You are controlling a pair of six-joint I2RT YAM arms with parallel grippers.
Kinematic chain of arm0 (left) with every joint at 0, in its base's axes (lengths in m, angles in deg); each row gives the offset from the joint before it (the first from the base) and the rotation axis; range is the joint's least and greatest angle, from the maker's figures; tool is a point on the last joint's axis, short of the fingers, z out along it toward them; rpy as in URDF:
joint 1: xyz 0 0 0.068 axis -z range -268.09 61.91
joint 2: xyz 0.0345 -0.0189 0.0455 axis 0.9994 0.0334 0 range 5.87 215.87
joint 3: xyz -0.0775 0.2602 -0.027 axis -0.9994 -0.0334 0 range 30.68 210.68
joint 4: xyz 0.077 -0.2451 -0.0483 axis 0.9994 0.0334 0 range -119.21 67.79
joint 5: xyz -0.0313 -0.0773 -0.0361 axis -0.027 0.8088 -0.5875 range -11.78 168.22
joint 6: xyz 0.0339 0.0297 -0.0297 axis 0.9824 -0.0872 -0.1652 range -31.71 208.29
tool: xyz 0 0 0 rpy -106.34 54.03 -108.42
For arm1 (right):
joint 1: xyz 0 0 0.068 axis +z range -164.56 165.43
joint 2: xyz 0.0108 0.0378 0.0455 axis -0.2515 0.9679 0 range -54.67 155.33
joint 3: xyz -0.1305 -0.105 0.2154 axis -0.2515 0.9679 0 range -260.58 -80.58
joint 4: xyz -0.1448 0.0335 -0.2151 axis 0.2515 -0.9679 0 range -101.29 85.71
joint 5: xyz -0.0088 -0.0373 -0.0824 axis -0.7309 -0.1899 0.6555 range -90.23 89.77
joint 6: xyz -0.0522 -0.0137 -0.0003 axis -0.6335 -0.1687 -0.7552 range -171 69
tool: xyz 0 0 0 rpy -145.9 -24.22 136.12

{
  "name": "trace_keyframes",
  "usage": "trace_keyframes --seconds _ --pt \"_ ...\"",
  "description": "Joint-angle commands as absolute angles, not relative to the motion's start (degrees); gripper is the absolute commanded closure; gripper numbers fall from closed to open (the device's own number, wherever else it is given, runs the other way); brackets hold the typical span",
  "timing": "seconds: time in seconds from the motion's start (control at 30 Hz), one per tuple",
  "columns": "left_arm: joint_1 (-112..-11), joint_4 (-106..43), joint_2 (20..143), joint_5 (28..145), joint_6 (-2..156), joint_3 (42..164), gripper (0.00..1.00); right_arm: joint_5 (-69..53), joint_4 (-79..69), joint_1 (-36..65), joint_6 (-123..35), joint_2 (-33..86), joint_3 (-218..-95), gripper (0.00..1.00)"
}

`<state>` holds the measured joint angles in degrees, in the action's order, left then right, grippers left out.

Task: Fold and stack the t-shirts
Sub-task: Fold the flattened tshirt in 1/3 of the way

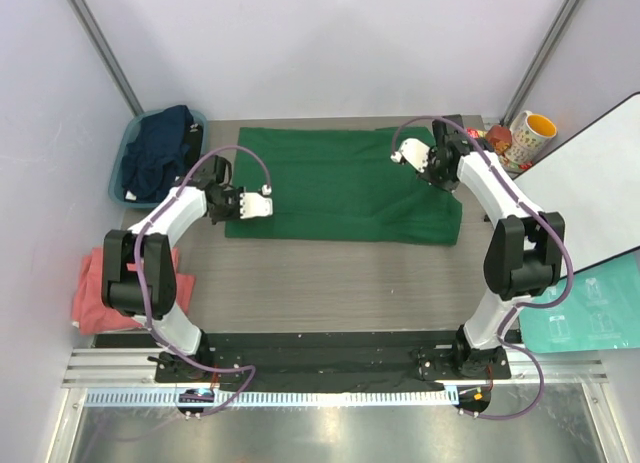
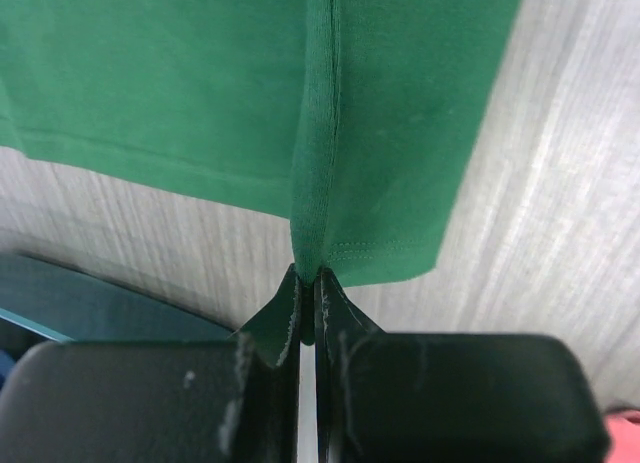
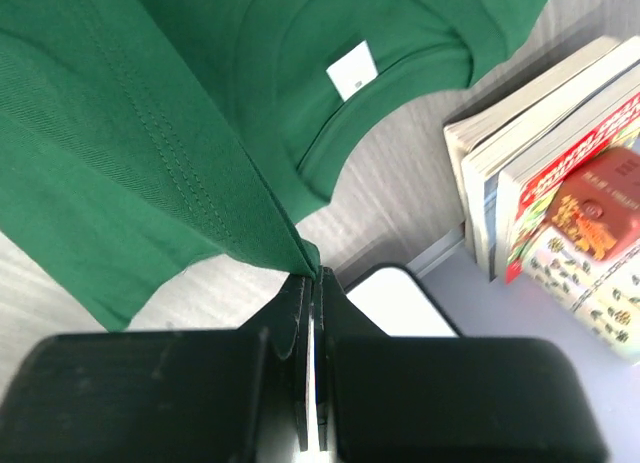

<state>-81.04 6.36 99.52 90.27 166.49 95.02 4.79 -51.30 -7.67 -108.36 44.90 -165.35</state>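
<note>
Green t-shirt (image 1: 345, 183) lies spread on the desk (image 1: 330, 283). Left tool (image 2: 308, 288) is clamped on its hem and right tool (image 3: 312, 278) on its shoulder, apparently to carry one edge over for folding.

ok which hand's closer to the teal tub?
Left. Left hand grips the green shirt at the end beside the tub; right hand holds the opposite end, near the mug.

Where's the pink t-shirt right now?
In the top view, the pink t-shirt lies folded on the left side, beside the left arm, nearer the camera than the teal tub.
</note>
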Motion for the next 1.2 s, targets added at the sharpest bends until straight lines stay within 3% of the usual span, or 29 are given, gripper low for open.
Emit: trace_keyframes --seconds 0.0,1.17 --pt "-81.5 4.9 101.8 91.0 167.0 99.1 1.0 6.5 -47.2 -7.8 -109.2 46.9 -169.6 0.99" --pt "-82.5 -3.0 115.2 89.6 164.5 111.7 1.0 12.1 -36.6 -8.1 -107.7 60.5 -183.6 0.99"
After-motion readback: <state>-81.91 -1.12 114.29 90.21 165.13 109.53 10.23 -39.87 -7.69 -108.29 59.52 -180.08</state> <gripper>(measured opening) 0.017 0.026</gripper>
